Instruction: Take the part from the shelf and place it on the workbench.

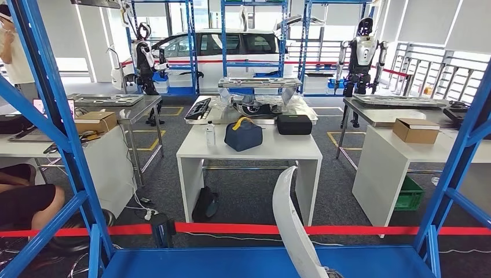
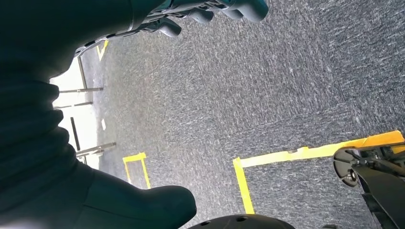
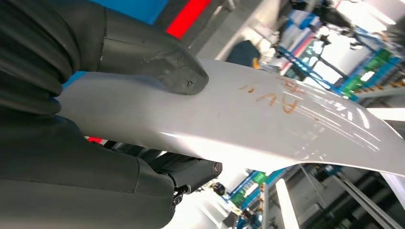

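**A robot test hall set up as a car-parts workshop**

Blue steel racks (image 1: 55, 116) frame the view, and more stand at the back around a white car (image 1: 223, 49). Two humanoid robots (image 1: 360, 55) stand by metal benches (image 1: 110, 101) carrying car panels. White tables (image 1: 249, 152) hold a bag, cases and cardboard boxes (image 1: 416, 130). Grey carpet (image 2: 267, 86) is marked with yellow tape (image 2: 296, 153), and red barrier tape (image 1: 347, 230) ropes off the aisles.

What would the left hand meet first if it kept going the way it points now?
Probably the grey carpet floor: the left hand hangs, fingers toward bare carpet. Nothing shows between them, though depth is unclear.
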Controlling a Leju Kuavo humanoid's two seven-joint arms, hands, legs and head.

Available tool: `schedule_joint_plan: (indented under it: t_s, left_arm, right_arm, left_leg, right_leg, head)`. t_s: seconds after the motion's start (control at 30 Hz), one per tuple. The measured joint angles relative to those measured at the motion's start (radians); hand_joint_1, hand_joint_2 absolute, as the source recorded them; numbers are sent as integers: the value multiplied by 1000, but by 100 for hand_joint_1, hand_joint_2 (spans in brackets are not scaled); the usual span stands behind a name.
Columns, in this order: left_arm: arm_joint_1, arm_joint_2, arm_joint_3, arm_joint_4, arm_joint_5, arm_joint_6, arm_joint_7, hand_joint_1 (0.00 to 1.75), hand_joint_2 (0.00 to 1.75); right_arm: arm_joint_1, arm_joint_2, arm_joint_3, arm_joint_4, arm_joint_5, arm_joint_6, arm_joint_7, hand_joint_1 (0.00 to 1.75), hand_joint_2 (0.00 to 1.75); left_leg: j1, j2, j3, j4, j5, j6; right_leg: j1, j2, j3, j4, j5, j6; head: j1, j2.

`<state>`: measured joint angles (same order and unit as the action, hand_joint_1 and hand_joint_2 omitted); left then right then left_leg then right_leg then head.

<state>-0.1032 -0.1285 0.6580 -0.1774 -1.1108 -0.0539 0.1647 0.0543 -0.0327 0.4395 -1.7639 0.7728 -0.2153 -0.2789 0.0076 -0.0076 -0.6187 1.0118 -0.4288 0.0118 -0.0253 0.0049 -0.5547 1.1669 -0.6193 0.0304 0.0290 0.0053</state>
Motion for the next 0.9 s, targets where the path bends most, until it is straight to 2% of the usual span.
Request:
schedule_joint_plan:
  t_s: [0.07, 0.1, 0.23, 0.27, 0.3, 0.33, 0.4, 0.43, 0.47, 0.5, 0.53, 0.6, 0.63, 0.7, 0.77, 0.8, 0.83, 0.9]
  left_arm:
    - [-3, 4, 0, -1, 0, 1, -5, 0, 175]
    - [-4, 5, 0, -2, 0, 1, -7, 0, 175]
    - [-6, 10, 0, -3, 0, 2, -10, 0, 175]
    - [-5, 11, 0, -3, 0, 2, -10, 0, 175]
    - [-4, 11, 0, -3, 0, 2, -11, 0, 175]
    - [-4, 12, 0, -3, -1, 2, -11, 0, 175]
    - [-3, 12, 0, -2, -6, 1, -10, 0, 175]
    - [-3, 12, 0, -2, -8, 0, -10, 0, 175]
    - [-2, 12, 0, -2, -10, 0, -9, 0, 175]
    - [-2, 13, 0, -3, -11, 0, -9, 0, 175]
    - [-2, 14, 0, -3, -12, 1, -8, 0, 175]
    - [-4, 17, 0, -5, -16, 2, -8, 0, 175]
    - [-5, 18, 0, -6, -18, 2, -8, 0, 175]
    - [-10, 20, 0, -7, -20, 2, -9, 0, 175]
    - [-15, 19, 0, -8, -19, 2, -9, 0, 175]
    - [-18, 20, 0, -8, -19, 2, -9, 0, 175]
    - [-20, 20, 0, -9, -19, 2, -9, 0, 175]
    - [-23, 20, 0, -10, -19, 2, -9, 0, 175]
  right_arm:
    - [1, 1, 3, -14, -10, -2, -22, 175, 175]
    - [2, 1, 5, -19, -11, -4, -30, 175, 175]
    - [7, 3, 6, -35, -17, -17, -52, 175, 175]
    - [9, 5, 7, -37, -19, -20, -56, 175, 175]
    - [10, 6, 7, -39, -19, -23, -57, 175, 175]
    - [11, 8, 7, -41, -19, -25, -59, 175, 175]
    - [13, 11, 8, -41, -19, -26, -64, 175, 175]
    - [14, 12, 9, -41, -19, -26, -68, 175, 175]
    - [14, 14, 10, -41, -20, -26, -73, 175, 175]
    - [14, 15, 12, -41, -21, -27, -80, 175, 175]
    - [14, 16, 15, -41, -23, -29, -88, 175, 175]
    - [11, 18, 24, -40, -23, -36, -104, 175, 175]
    - [8, 19, 29, -39, -20, -39, -108, 175, 175]
    - [1, 21, 40, -37, -12, -44, -111, 175, 175]
    - [-4, 22, 47, -35, -8, -45, -112, 175, 175]
    - [-6, 23, 49, -35, -8, -46, -112, 175, 175]
    - [-8, 23, 51, -35, -8, -47, -112, 175, 175]
    - [-11, 23, 53, -32, -8, -47, -112, 175, 175]
  left_leg:
    - [2, -2, -6, 11, -1, -15]
    - [1, -4, -8, 16, 0, -22]
    - [1, -6, -15, 19, 10, -49]
    - [3, -4, -21, 26, 0, -56]
    - [4, -3, -32, 51, -26, -61]
    - [5, -1, -49, 97, -66, -65]
    - [5, 1, -87, 225, -151, -70]
    - [5, 1, -95, 274, -173, -71]
    - [5, 1, -88, 291, -175, -69]
    - [4, 1, -60, 268, -160, -65]
    - [2, 1, -15, 210, -137, -59]
    - [-4, 1, 83, 64, -109, -46]
    - [-8, 1, 112, 18, -102, -42]
    - [-14, 1, 122, -7, -96, -37]
    - [-10, 4, 112, -17, -82, -24]
    - [-7, 6, 106, -21, -72, -15]
    - [-4, 9, 97, -24, -62, -7]
    - [-5, 12, 72, -20, -45, 0]
  right_leg:
    - [-1, 1, 49, -106, 52, 1]
    - [0, 2, 57, -126, 61, -3]
    - [3, 6, 39, -128, 65, -36]
    - [3, 6, 33, -128, 72, -46]
    - [2, 5, 27, -130, 80, -55]
    - [2, 3, 18, -131, 88, -62]
    - [5, 1, -1, -130, 102, -69]
    - [7, 0, -10, -130, 109, -69]
    - [10, -1, -19, -130, 115, -70]
    - [12, -2, -26, -129, 121, -69]
    - [13, -2, -33, -129, 127, -67]
    - [16, -2, -40, -129, 137, -61]
    - [16, -3, -42, -130, 143, -56]
    - [15, -4, -45, -133, 155, -43]
    - [15, -4, -51, -128, 153, -31]
    - [15, -3, -59, -111, 133, -27]
    - [15, -3, -74, -74, 97, -23]
    - [13, -2, -114, 45, 11, -17]
  head:
    - [0, 0]
    - [0, 0]
    - [-2, 0]
    - [-2, 0]
    - [-3, 0]
    - [-3, 0]
    - [-5, 0]
    - [-5, 0]
    - [-5, 0]
    - [-5, 0]
    - [-5, 0]
    - [-5, 0]
    - [-5, 0]
    - [-5, 0]
    - [-5, 0]
    - [-5, 0]
    - [-5, 0]
    - [-5, 0]
